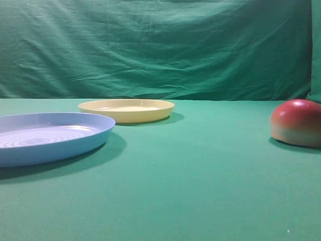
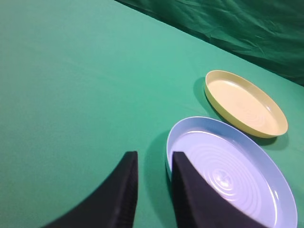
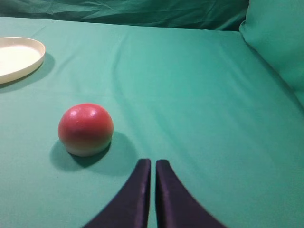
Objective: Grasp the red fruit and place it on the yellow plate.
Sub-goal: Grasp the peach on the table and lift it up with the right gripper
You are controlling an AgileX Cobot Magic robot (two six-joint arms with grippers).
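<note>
The red fruit (image 1: 297, 122) rests on the green cloth at the far right, red on top and pale at its base; the right wrist view has the red fruit (image 3: 85, 129) ahead and to the left of my right gripper (image 3: 153, 164), which is shut with nothing in it. The yellow plate (image 1: 126, 110) lies empty at mid-table toward the back; the yellow plate (image 2: 245, 103) lies beyond the blue one in the left wrist view, and its rim (image 3: 19, 58) shows at the right wrist view's far left. My left gripper (image 2: 154, 156) hovers open by the blue plate's near rim, holding nothing.
A light-blue ringed plate (image 1: 47, 135) sits at the left front, its rim (image 2: 199, 121) just under my left gripper's right finger. A green backdrop cloth (image 1: 160, 50) hangs behind the table. A raised green fold (image 3: 278, 42) stands at the right.
</note>
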